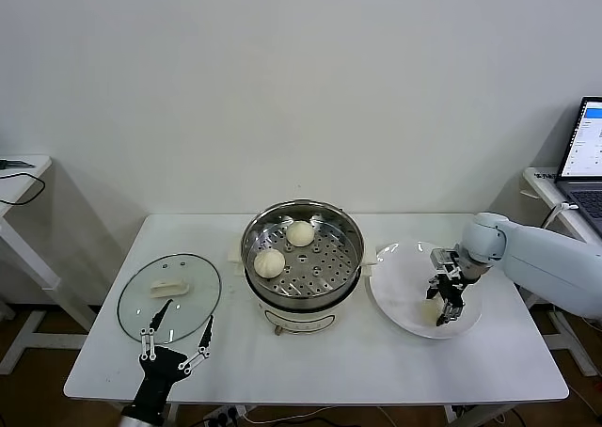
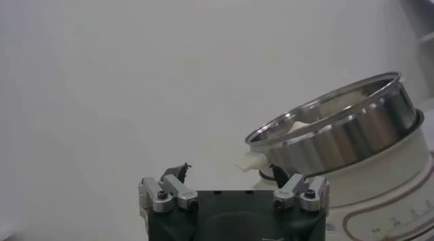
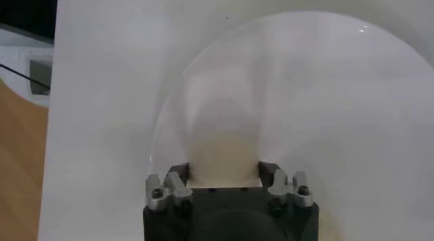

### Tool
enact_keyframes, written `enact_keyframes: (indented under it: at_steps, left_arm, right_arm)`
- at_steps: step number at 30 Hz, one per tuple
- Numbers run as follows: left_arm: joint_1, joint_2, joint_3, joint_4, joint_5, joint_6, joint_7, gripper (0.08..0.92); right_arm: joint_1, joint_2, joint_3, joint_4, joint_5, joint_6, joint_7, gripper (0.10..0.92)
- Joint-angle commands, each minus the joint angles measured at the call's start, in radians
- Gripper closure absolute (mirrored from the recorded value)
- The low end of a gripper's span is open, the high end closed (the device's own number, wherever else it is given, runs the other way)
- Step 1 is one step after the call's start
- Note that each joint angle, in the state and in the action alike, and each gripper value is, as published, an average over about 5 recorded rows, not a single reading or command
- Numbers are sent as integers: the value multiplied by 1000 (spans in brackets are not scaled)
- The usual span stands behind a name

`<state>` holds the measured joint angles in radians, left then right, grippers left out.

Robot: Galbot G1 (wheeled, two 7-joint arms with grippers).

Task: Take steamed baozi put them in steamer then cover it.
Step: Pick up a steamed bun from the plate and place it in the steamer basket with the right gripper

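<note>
The steamer (image 1: pixel 302 299) stands mid-table, and two steamed baozi (image 1: pixel 300 233) (image 1: pixel 269 263) lie on its perforated tray. A third baozi (image 1: pixel 432 310) sits on the white plate (image 1: pixel 400 272) to the right. My right gripper (image 1: pixel 442 312) reaches down over it, fingers pressed against both its sides. The right wrist view shows this baozi (image 3: pixel 224 154) filling the gap of the right gripper (image 3: pixel 225 171). The cover (image 1: pixel 169 297) lies flat at the front left. Just in front of it my left gripper (image 1: pixel 188 314) stands open and empty. In the left wrist view the left gripper (image 2: pixel 229 169) faces the wall, with the steamer (image 2: pixel 346 130) off to the right.
A laptop (image 1: pixel 588 154) sits on a side table at the far right. Another side table (image 1: pixel 19 178) with a cable stands at the far left. The plate (image 3: pixel 325 93) lies near the table's right edge.
</note>
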<state>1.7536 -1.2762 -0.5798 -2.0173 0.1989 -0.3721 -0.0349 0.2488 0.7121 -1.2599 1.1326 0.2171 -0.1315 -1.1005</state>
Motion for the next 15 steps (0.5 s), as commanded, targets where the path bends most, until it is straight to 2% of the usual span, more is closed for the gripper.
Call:
enact_keyframes:
  at_steps: [1, 7, 15]
  left_arm:
    - [-3, 5, 1, -2, -1, 3, 0, 177]
    - [-10, 7, 10, -5, -1, 3, 0, 177]
    - [-9, 14, 7, -16, -2, 2, 1, 177]
  right_arm:
    - [204, 5, -20, 40, -16, 54, -89, 374]
    - [486, 117, -59, 72, -33, 283, -168, 368]
    - [576, 304, -43, 192, -104, 544, -130, 355]
